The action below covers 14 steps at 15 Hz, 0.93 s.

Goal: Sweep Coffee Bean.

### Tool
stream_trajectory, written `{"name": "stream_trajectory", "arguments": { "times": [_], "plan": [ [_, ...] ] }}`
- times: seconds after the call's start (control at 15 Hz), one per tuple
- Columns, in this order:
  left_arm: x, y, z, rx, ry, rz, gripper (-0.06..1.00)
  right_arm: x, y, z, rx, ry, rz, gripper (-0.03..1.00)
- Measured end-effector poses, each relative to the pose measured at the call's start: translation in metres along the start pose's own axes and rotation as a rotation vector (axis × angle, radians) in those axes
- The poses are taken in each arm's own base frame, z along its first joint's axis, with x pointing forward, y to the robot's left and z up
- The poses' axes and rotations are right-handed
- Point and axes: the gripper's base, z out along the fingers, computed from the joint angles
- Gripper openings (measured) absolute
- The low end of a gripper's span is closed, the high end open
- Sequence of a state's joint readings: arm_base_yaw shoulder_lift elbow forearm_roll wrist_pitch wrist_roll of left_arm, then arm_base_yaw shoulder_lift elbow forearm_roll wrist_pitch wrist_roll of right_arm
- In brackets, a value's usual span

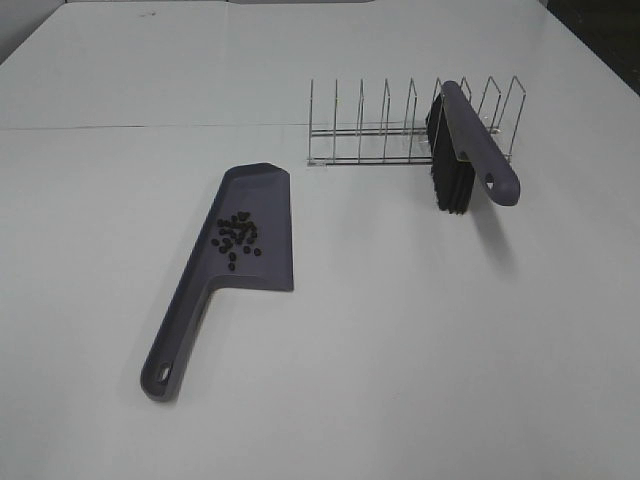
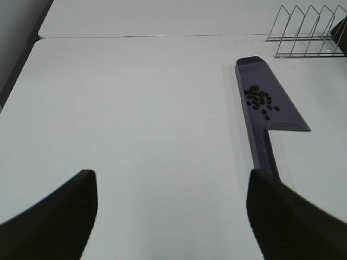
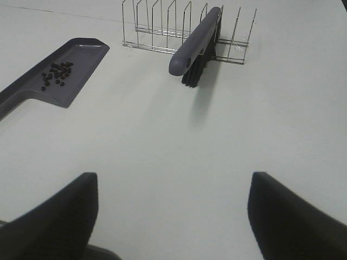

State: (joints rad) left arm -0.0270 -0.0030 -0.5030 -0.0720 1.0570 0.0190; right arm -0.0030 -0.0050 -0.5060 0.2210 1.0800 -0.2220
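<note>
The coffee beans (image 1: 235,238) lie in a small cluster inside the purple-grey dustpan (image 1: 268,195), which lies flat on the white table with its handle toward the front left. They also show in the left wrist view (image 2: 261,102) and the right wrist view (image 3: 56,74). A purple-grey brush (image 1: 478,140) with black bristles leans in the wire rack (image 1: 370,130). My left gripper (image 2: 171,216) is open and empty, well short of the dustpan (image 2: 287,116). My right gripper (image 3: 173,216) is open and empty, well short of the brush (image 3: 195,40). Neither gripper shows in the high view.
The wire rack (image 3: 157,32) stands at the back right of the table, with the brush in one of its right-hand slots. A seam (image 1: 150,127) runs across the table behind the dustpan. The table's left edge (image 2: 19,76) shows in the left wrist view.
</note>
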Motion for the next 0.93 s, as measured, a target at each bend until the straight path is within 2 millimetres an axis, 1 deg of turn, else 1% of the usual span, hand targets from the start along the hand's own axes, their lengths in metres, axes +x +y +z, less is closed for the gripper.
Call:
{"name": "stream_trajectory", "arguments": {
  "times": [0.93],
  "plan": [
    [0.0000,0.0000,0.0000,0.000,0.000,0.000,0.72,0.0000,0.0001,0.0000,-0.001,0.000,-0.001,0.68]
  ]
}}
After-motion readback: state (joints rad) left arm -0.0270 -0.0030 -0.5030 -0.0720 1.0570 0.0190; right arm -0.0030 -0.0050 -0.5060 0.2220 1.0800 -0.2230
